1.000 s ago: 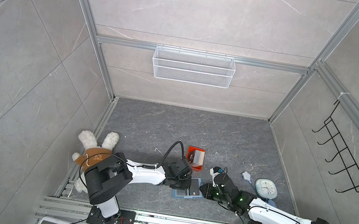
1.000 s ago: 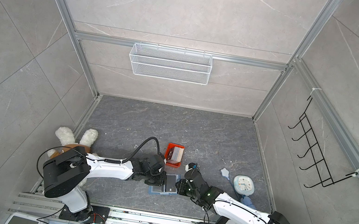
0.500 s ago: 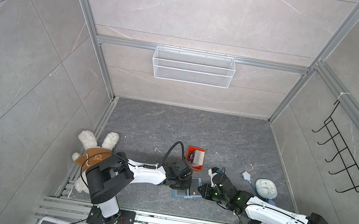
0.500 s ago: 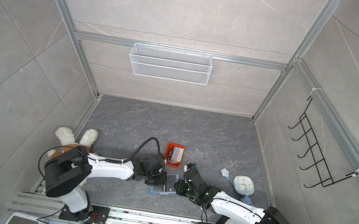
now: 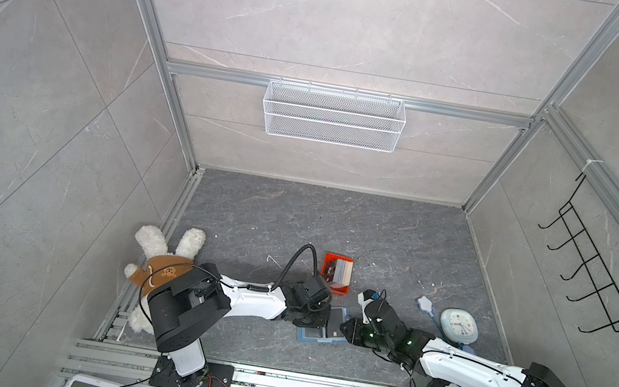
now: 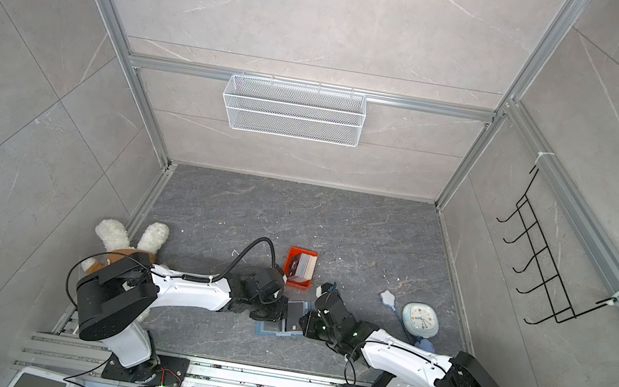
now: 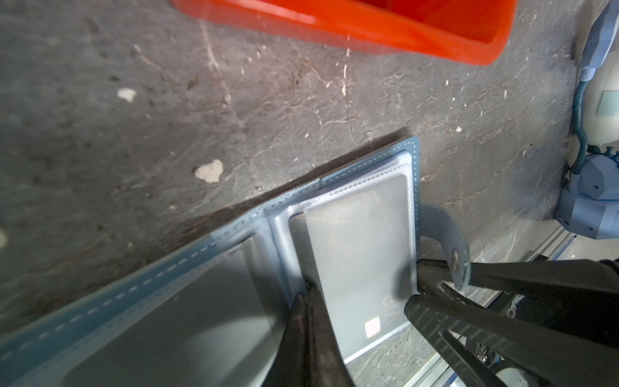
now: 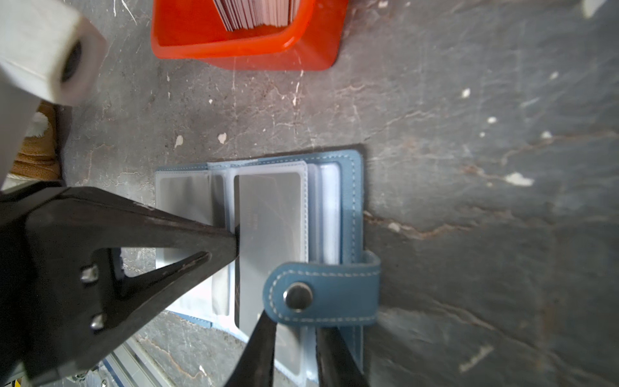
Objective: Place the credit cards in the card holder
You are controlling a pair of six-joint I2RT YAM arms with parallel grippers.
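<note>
Now the card holder (image 8: 350, 207) lies spread open and flat on the grey table (image 8: 469, 134), clear pockets up, with a dark card (image 8: 268, 234) seemingly part-way under one pocket. My left gripper (image 8: 234, 243) is closed right down, tips meeting at that card's edge nearest the holder's fold; whether they pinch or only press it, I cannot tell. My right gripper (image 8: 294, 323) stands slightly open at the holder's outer edge, fingers tucked under the snap tab (image 8: 321, 295), clasping nothing I can make out. Just beyond the holder stands the orange tray (image 8: 234, 53), the credit cards (image 8: 258, 13) on edge inside. Off to the holder's right lies a pale clock (image 5: 459, 325); well to its left, a plush rabbit (image 5: 151, 239).
</note>
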